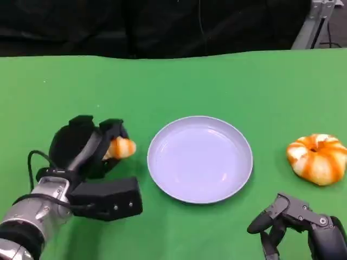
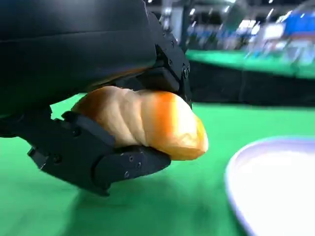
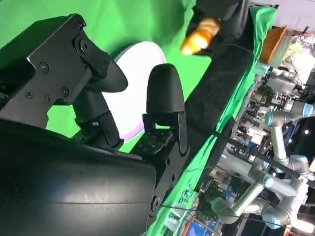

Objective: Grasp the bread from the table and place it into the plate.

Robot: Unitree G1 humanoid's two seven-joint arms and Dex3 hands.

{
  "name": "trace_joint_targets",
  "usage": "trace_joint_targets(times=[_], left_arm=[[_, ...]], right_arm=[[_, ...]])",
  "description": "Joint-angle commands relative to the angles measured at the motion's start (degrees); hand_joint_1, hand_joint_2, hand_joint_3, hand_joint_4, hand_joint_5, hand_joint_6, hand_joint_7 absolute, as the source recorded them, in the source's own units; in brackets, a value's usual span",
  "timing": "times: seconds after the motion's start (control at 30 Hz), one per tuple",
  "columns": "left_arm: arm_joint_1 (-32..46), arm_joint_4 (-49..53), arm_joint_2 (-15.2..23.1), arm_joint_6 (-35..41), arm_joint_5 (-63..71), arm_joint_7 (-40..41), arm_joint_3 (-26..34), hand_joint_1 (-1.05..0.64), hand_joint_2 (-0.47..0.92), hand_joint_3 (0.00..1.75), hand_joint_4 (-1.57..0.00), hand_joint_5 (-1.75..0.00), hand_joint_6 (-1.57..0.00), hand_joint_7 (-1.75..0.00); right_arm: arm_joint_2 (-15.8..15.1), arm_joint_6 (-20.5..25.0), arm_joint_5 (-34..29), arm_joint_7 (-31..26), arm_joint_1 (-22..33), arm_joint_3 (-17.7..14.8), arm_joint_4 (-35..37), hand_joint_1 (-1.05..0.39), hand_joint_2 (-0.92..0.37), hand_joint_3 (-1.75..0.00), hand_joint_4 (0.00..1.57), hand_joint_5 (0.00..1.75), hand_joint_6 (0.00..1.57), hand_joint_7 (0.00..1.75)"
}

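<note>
Green cloth covers the table [image 1: 217, 81]; left of the round pale lilac plate [image 1: 199, 158], the soft, light orange-glazed bread roll [image 1: 121, 148] is clasped mid-body by the left hand [image 1: 89, 149], and gentle pressure is judged enough

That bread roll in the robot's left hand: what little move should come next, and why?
Probably a short carry sideways toward the plate. The left hand already grips the bread roll, which the left wrist view shows clear of the green table, but it is beside the plate's rim, not over it. The plate is bare, so anywhere inside should do.
</note>
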Motion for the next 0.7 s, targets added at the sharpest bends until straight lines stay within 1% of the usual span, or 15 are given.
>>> trace_joint_targets(times=[0.03, 0.07, 0.1, 0.13, 0.23, 0.27, 0.33, 0.37, 0.57, 0.7], left_arm=[[1.55, -1.87, 1.68, -0.48, -0.71, 1.71, 0.52, -0.11, 0.42, 1.13, -0.93, -1.63, -1.06, -0.99], [1.76, -3.08, 1.75, -0.83, -0.6, 2.59, 0.6, -0.11, 0.41, 1.14, -0.92, -1.65, -1.05, -1.02], [1.97, -4.3, 1.83, -1.19, -0.52, 3.29, 0.69, -0.11, 0.39, 1.16, -0.9, -1.7, -1.01, -1.12], [2.16, -5.23, 1.9, -1.42, -0.47, 3.76, 0.76, -0.1, 0.37, 1.17, -0.89, -1.73, -0.98, -1.19], [2.41, -7.74, 1.56, -2.32, -0.44, 4.83, 0.88, -0.09, 0.36, 1.18, -0.88, -1.74, -0.96, -1.24], [2.43, -9.36, 1.02, -3.36, -0.72, 5.22, 1.01, -0.09, 0.3, 1.3, -0.91, -1.75, -0.89, -1.43], [2.5, -11.47, 0.23, -4.57, -1.28, 5.23, 1.28, -0.09, 0.24, 1.4, -0.92, -1.75, -0.83, -1.59], [2.6, -11.83, 0.13, -4.69, -1.38, 5.0, 1.4, -0.09, 0.23, 1.42, -0.93, -1.75, -0.82, -1.61], [1.28, -13.5, -4.45, -4.63, -1.11, 3.38, 0.51, -0.12, 0.2, 1.48, -0.92, -1.75, -0.77, -1.72], [0.42, -13.28, -6.64, -4.43, -1.22, 1.35, 0.01, -0.12, 0.2, 1.48, -0.92, -1.75, -0.75, -1.74]], right_arm=[[-0.22, -0.15, 0.66, -0.31, 0.2, -0.16, 0.14, 0.08, -0.33, -1.31, 0.81, 1.65, 0.81, 1.25], [-0.21, -0.16, 0.8, -0.22, 0.19, -0.1, 0.17, 0.08, -0.33, -1.31, 0.81, 1.65, 0.81, 1.25], [-0.21, -0.16, 0.94, -0.14, 0.19, -0.06, 0.18, 0.08, -0.33, -1.31, 0.81, 1.65, 0.81, 1.25], [-0.22, -0.16, 1.03, -0.08, 0.18, -0.02, 0.18, 0.08, -0.33, -1.31, 0.81, 1.66, 0.81, 1.25], [-0.27, -0.25, 1.14, -0.06, 0.14, -0.01, 0.35, 0.08, -0.34, -1.31, 0.81, 1.66, 0.8, 1.25], [-0.34, -0.34, 1.1, -0.08, 0.12, -0.03, 0.49, 0.08, -0.34, -1.31, 0.82, 1.67, 0.81, 1.25], [-0.41, -0.5, 1.04, -0.13, 0.06, -0.06, 0.66, 0.09, -0.34, -1.3, 0.81, 1.68, 0.8, 1.26], [-0.42, -0.53, 1.02, -0.15, 0.05, -0.06, 0.68, 0.09, -0.34, -1.3, 0.81, 1.69, 0.8, 1.26], [-0.61, -0.22, 1.02, -0.09, 0.23, -0.45, 0.5, 0.08, -0.35, -1.29, 0.81, 1.68, 0.8, 1.25], [-0.4, -0.27, 0.65, -0.25, 0.33, -0.14, 0.35, 0.09, -0.34, -1.3, 0.81, 1.67, 0.8, 1.25]])
